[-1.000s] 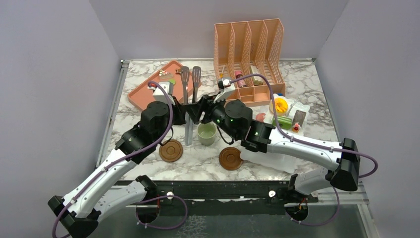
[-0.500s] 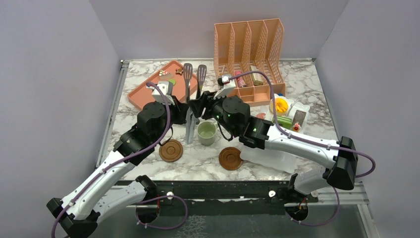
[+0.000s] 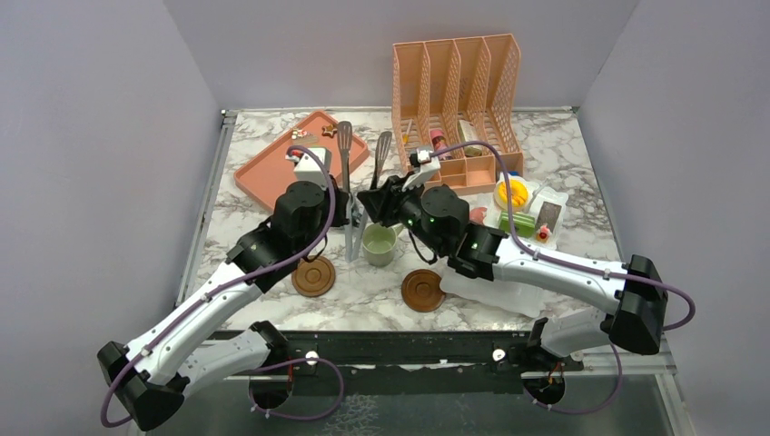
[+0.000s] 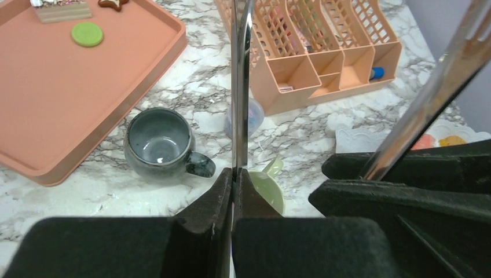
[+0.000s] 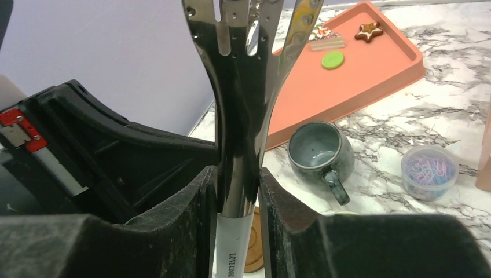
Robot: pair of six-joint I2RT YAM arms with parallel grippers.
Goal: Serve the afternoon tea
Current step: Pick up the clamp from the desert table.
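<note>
Metal tongs [image 3: 345,136] stand nearly upright, their two slotted arms spread apart. My left gripper [image 4: 234,172] is shut on the thin edge of one arm [image 4: 241,87]. My right gripper [image 5: 238,171] is closing on the other arm [image 5: 240,116], pads on both sides. Below them stand a grey-blue mug [image 4: 159,142] and a pale green mug [image 3: 379,243]. The arms hide the grey-blue mug in the top view. Two brown coasters [image 3: 313,275] [image 3: 423,291] lie near the front. A green cookie [image 4: 87,34] and a star cookie [image 5: 367,31] lie on the peach tray [image 3: 263,173].
A peach file organiser [image 3: 459,91] stands at the back. A small clear cup of paper clips [image 5: 429,172] sits beside the grey-blue mug. A white tray with toy food [image 3: 531,204] is at the right, with a white sheet [image 3: 499,292] in front of it.
The tongs' two arms have spread apart, the right one swinging right. My right gripper is closing on its arm. My left arm has moved forward and right.
</note>
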